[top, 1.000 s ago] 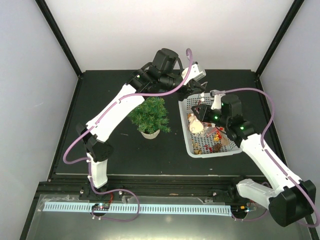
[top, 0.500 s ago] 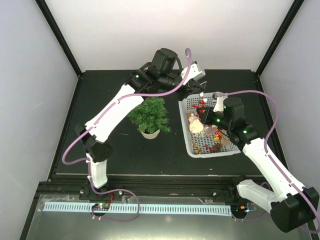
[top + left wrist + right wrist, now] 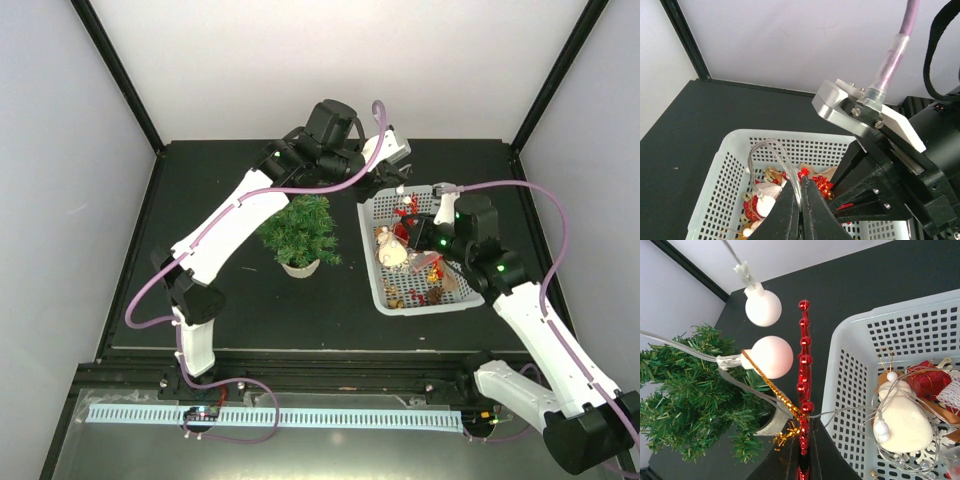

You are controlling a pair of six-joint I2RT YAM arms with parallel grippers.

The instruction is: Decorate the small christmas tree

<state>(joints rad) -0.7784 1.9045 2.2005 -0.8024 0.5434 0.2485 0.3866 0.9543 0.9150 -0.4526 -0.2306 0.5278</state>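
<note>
Tree: bushy dark-green artificial fir in whitish pot (image 3: 298, 234) stands left of white perforated plastic basket (image 3: 430, 307), where both grippers work | left gripper (image 3: 800, 189) pinches clear light wire (image 3: 790, 168) | right gripper (image 3: 803, 445) clamps red bead strand (image 3: 805, 360) | since earlier: right arm shifted rightward, fir unmoved

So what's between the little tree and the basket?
Top view: only bare black table between the small christmas tree and the basket. Right wrist view: a red bead string and white bulbs dangle in front.
</note>
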